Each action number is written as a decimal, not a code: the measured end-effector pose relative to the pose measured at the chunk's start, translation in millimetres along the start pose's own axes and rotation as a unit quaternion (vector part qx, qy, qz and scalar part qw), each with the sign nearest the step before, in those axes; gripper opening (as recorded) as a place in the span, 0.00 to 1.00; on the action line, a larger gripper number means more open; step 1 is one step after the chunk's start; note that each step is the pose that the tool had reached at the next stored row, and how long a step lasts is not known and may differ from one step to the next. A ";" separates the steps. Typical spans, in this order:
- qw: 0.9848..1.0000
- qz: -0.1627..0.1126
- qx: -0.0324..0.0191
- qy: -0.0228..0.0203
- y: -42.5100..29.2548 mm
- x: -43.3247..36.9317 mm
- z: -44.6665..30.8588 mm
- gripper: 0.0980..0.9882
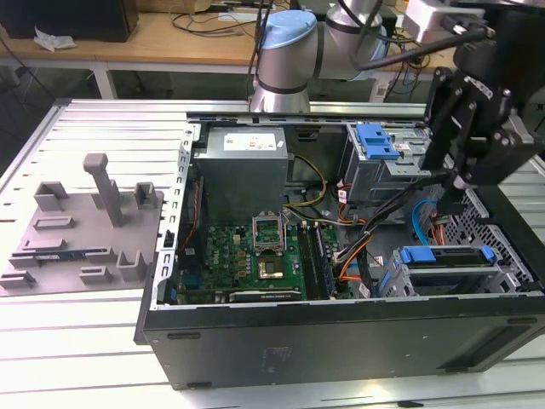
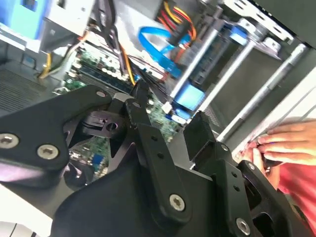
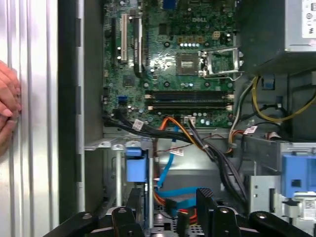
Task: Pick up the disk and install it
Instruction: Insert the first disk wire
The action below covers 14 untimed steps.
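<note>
Black gripper (image 3: 169, 197) hangs above open dark grey computer case (image 1: 341, 341); jaws spread, pinching nothing. Silver rectangular disk in blue plastic carrier (image 1: 447, 266) sits in grey metal drive cage (image 1: 390, 277), near gripper.

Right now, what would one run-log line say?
black gripper: open, empty | hovers over open black computer case | silver hard drive in blue plastic carrier: sitting in grey metal bay | person's hand: beside case
</note>
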<state>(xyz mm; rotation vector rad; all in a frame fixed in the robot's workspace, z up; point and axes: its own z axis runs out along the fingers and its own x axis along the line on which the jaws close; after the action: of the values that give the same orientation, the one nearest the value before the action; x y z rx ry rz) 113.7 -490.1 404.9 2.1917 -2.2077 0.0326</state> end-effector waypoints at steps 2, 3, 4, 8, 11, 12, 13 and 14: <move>1.000 0.000 0.000 0.000 -2.5 -12.2 0.6 0.52; 1.000 0.000 0.000 0.000 -4.4 -15.5 0.9 0.52; 1.000 0.000 0.000 0.000 -6.6 -18.1 1.4 0.52; 1.000 0.000 -0.005 0.000 -24.6 -24.4 3.9 0.52; 1.000 0.000 -0.010 0.003 -39.7 -26.6 5.1 0.52; 1.000 0.000 -0.010 0.013 -40.5 -27.4 5.0 0.52; 1.000 0.000 -0.010 0.025 -40.7 -28.8 4.9 0.52; 0.999 0.000 -0.010 0.035 -40.7 -30.2 4.9 0.52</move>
<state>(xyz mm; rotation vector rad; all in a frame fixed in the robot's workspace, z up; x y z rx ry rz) 154.6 -460.5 398.6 2.1459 -2.1627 0.0851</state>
